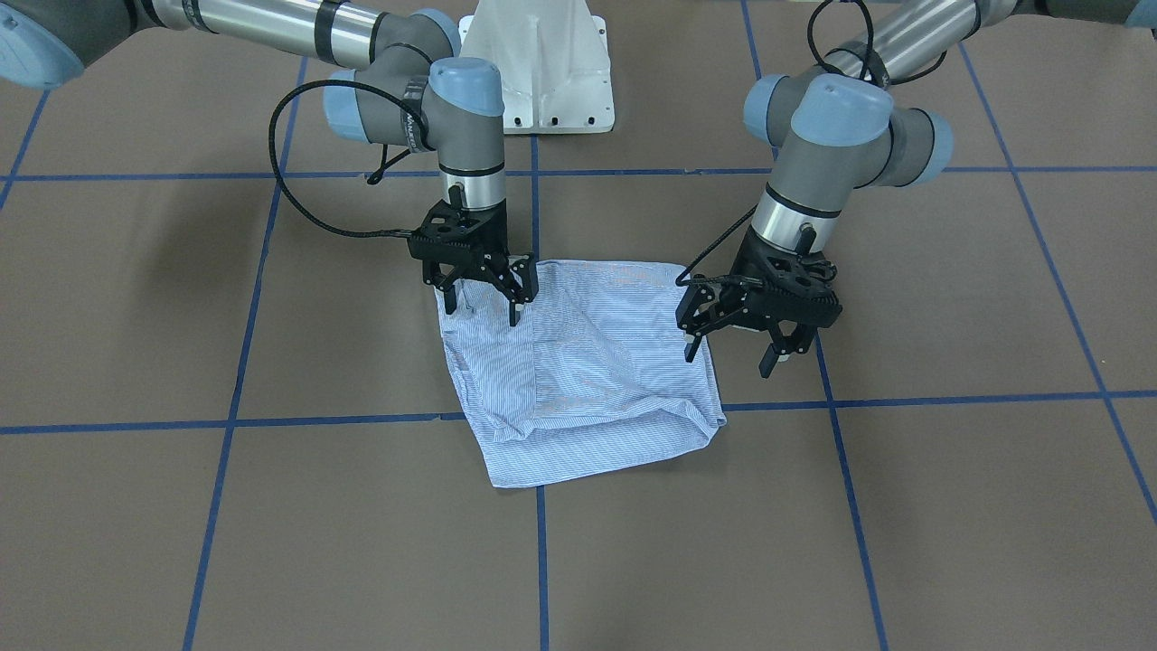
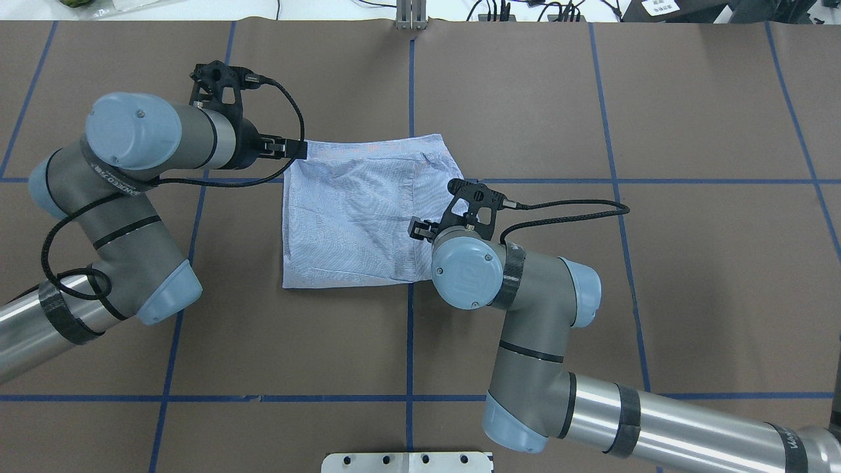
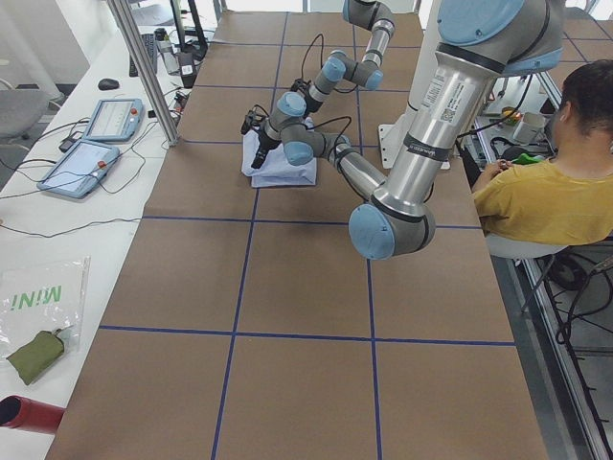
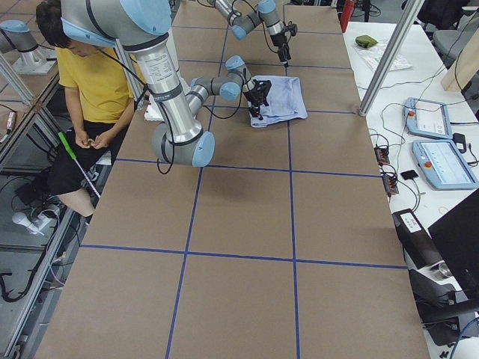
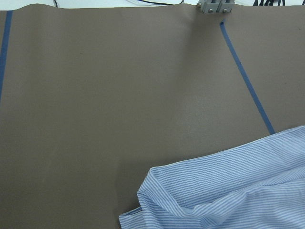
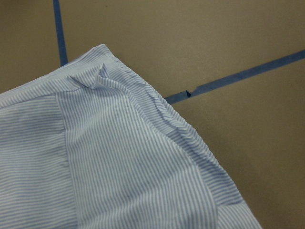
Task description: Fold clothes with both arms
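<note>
The shirt [image 1: 587, 362] lies in the middle of the surface [image 1: 904, 524], folded into a small, nearly square packet. It has a puffy roll along the edge far from the robot. The right gripper [image 1: 482, 307] hangs tilted over the corner near the robot, its fingers spread and empty. The tips are low over the cloth, and we cannot tell if they touch it. The left gripper [image 1: 728, 354] hangs tilted just beside the opposite side edge, also spread and holding nothing.

We judge that the next fold needs one pinch on each side. We would lower each gripper until one finger goes under all the layers, not only the top one, and then press the fingers together. Both arms should lift at the same moment and only a little, so the packet does not open. We would carry the edge across slowly and lay it flush, because this thin cloth probably slides and wrinkles easily.
</note>
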You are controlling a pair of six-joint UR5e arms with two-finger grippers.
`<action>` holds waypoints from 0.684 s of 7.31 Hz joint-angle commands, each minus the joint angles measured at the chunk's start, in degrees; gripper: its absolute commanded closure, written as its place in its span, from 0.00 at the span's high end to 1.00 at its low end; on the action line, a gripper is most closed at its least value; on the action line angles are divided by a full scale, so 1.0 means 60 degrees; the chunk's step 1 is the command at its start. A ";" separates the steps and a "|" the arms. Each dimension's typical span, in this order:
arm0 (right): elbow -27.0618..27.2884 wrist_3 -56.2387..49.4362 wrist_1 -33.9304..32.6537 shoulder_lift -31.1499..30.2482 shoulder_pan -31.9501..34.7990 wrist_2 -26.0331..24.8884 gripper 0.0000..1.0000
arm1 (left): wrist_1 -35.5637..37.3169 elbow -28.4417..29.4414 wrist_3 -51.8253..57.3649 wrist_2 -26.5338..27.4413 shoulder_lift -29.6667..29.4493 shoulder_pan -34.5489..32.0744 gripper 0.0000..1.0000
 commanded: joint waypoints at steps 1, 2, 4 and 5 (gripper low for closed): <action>0.0617 -0.0462 -0.0840 -0.0017 0.0460 0.0688 1.00 | 0.0000 0.0156 -0.1057 0.0014 -0.0026 0.0137 1.00; 0.1259 -0.0973 -0.1500 -0.0032 0.0782 0.1127 1.00 | 0.0000 0.0143 -0.1574 0.0131 -0.0012 0.0573 1.00; 0.1617 -0.1488 -0.1858 0.0012 0.1573 0.1949 1.00 | -0.0029 0.0303 -0.1623 0.0395 -0.0157 0.0767 1.00; 0.1617 -0.1723 -0.1844 0.0026 0.1765 0.1996 1.00 | -0.0160 0.0435 -0.1681 0.0453 -0.0201 0.0739 1.00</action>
